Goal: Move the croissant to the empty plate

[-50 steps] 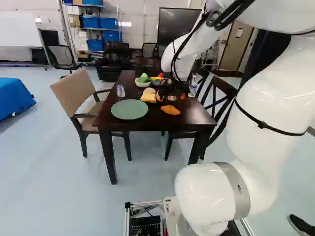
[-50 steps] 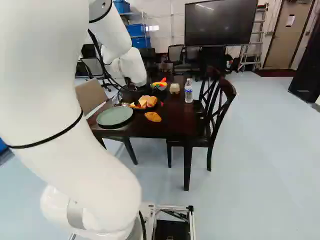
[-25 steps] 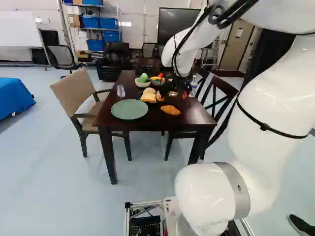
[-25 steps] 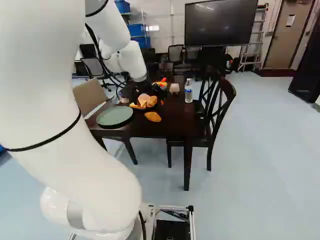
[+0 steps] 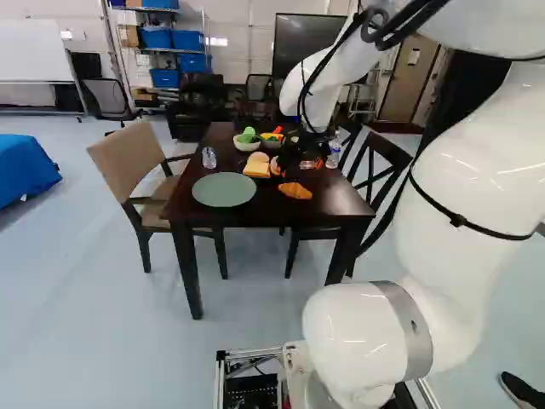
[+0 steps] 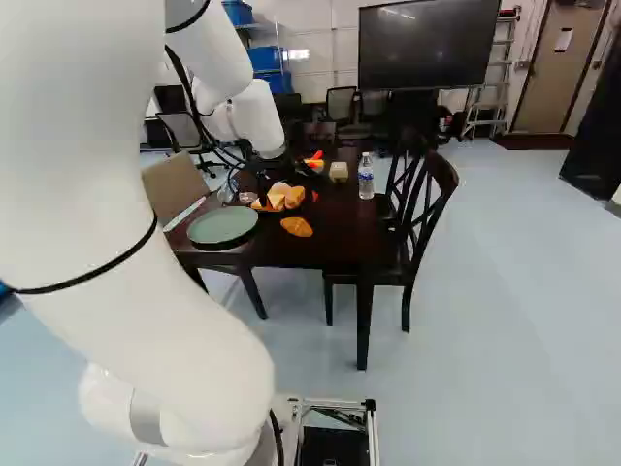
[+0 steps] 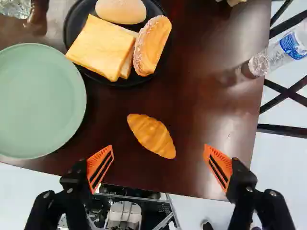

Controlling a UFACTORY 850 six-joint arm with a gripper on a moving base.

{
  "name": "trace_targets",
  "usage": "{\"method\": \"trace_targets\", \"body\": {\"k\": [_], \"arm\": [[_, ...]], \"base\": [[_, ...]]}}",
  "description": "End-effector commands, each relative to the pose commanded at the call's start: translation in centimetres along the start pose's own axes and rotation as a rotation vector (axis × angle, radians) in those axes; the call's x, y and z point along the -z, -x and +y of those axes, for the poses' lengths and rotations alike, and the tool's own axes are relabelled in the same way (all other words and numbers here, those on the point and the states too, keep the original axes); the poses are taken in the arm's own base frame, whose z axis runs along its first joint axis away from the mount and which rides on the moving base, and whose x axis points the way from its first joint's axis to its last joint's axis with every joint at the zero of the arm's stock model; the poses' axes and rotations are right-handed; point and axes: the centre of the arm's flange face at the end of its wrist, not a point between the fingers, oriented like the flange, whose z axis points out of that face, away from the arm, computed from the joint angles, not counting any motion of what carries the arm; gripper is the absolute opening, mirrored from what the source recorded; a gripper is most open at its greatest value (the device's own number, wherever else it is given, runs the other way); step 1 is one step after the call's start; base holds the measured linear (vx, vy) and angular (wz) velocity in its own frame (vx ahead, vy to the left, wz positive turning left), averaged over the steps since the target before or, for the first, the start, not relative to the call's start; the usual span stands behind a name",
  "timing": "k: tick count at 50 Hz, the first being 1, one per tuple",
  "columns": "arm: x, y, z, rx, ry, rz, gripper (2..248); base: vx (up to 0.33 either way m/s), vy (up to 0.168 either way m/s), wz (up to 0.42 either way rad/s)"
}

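Gripper, black, two-fingered, with orange pads [image 5: 297,160]: positioned over the dark brown wooden table [image 7: 216,115]. Finger state, per the wrist view: spread wide, one pad on each side of the golden-brown croissant [image 7: 152,136], with a gap at both sides.

Croissant location: directly on the tabletop, apart from the round, pale green plate [image 7: 38,100]. In the left base view it lies to the right of this plate. The pale green plate sits near the table edge closest to the arm.

Adjacent items: a round black plate [image 7: 71,31] lies beyond the croissant. It carries slices of yellow-crusted bread [image 7: 100,47], a smooth, pale tan bun [image 7: 121,10] and an oblong, sugar-dusted pastry [image 7: 152,45]. The pastry touches the sliced bread.

Farther along the table, the left base view shows a white bowl [image 5: 247,146] containing a green item [image 5: 246,135]. A clear plastic bottle with a blue label [image 6: 366,177] stands upright near the table side, by the dark wooden chairs [image 6: 441,180]. A beige upholstered armchair [image 5: 128,158] stands at the opposite side.
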Motion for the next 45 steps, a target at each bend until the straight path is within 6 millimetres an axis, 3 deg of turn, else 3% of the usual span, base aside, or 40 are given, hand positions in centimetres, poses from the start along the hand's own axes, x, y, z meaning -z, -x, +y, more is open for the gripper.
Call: {"method": "trace_targets", "body": {"k": [45], "arm": [[0.00, 0.00, 0.00, 0.464, 0.000, 0.000, 247]], "base": [[0.000, 0.000, 0.000]]}}
